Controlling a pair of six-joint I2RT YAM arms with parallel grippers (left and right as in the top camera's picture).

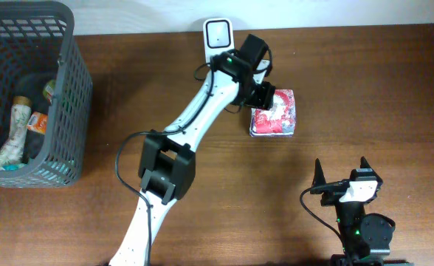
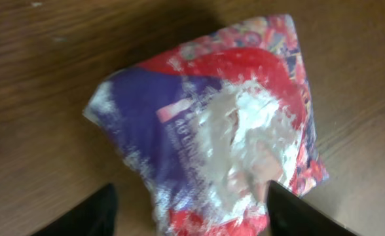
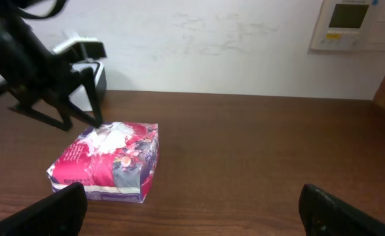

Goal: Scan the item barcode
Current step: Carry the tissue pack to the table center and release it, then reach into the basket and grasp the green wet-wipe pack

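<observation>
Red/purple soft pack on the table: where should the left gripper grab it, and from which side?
Probably from straight above, pinching two opposite side edges of the soft pack. It lies flat and low with its sides free, and the crinkled wrap on top offers nothing to hold. The left gripper hangs over it, jaws apart.

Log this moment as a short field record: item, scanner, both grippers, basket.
item: red and purple packet, flat on the table
scanner: white, at the table's far edge, apart from the packet
left gripper: open, fingers either side of the packet's end, no firm grip visible
right gripper: open, empty, near the table's front edge
basket: grey, at the far left, several items inside
barcode: not visible in any view
</observation>
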